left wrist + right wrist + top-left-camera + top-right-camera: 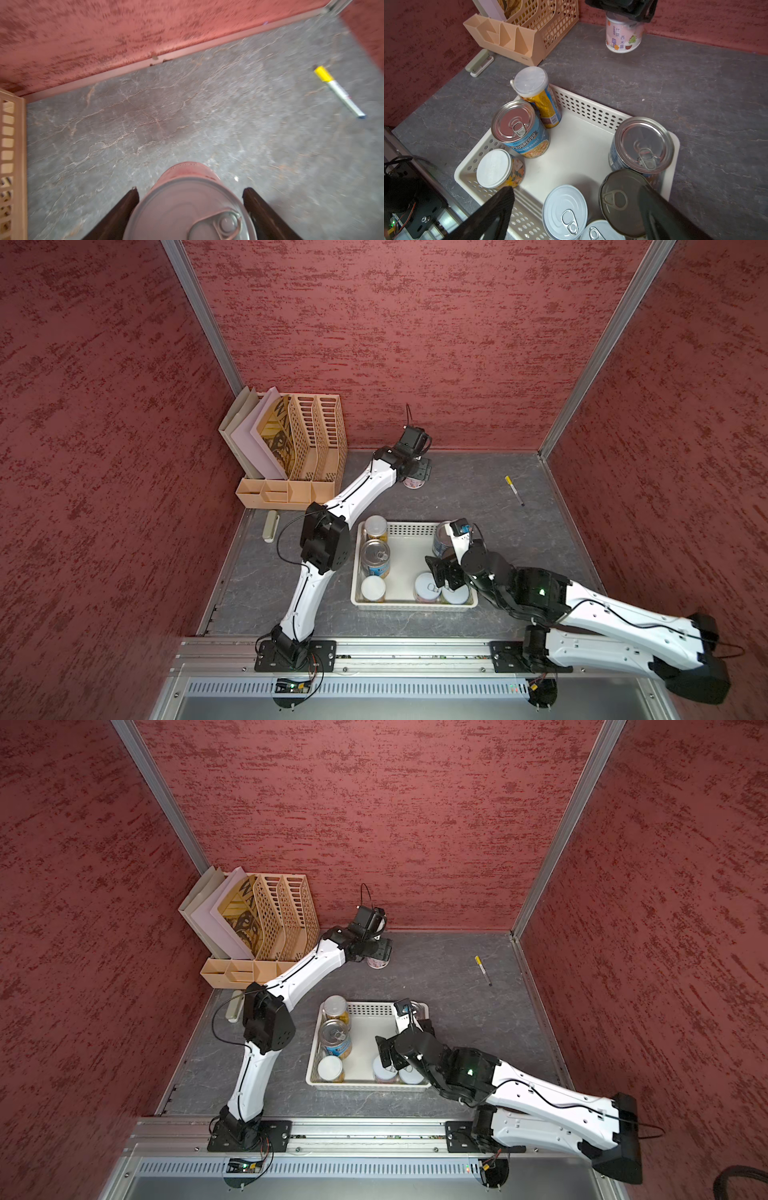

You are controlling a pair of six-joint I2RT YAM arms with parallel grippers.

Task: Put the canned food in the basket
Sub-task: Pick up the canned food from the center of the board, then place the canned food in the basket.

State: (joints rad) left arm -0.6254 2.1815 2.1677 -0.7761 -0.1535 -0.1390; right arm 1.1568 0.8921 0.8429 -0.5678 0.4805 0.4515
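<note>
In both top views the left gripper (pixel 417 474) reaches near the back wall (pixel 415 364) over a pink-and-white can (pixel 412 484), well apart from the basket (pixel 409 527), while the right gripper (pixel 441 572) hangs over the basket and hides some cans there; neither grip reads clearly from above. The blurred left wrist view adds what they miss: two dark fingers (pixel 128 205) pinching that can's sides just below its pull-tab top. Only the right wrist view shows the right fingers (pixel 496 209) spread wide, gripping nothing, seven cans (pixel 517 126) upright in the basket, and the eighth under the left gripper; whether it touches the table (pixel 695 104) I cannot tell
</note>
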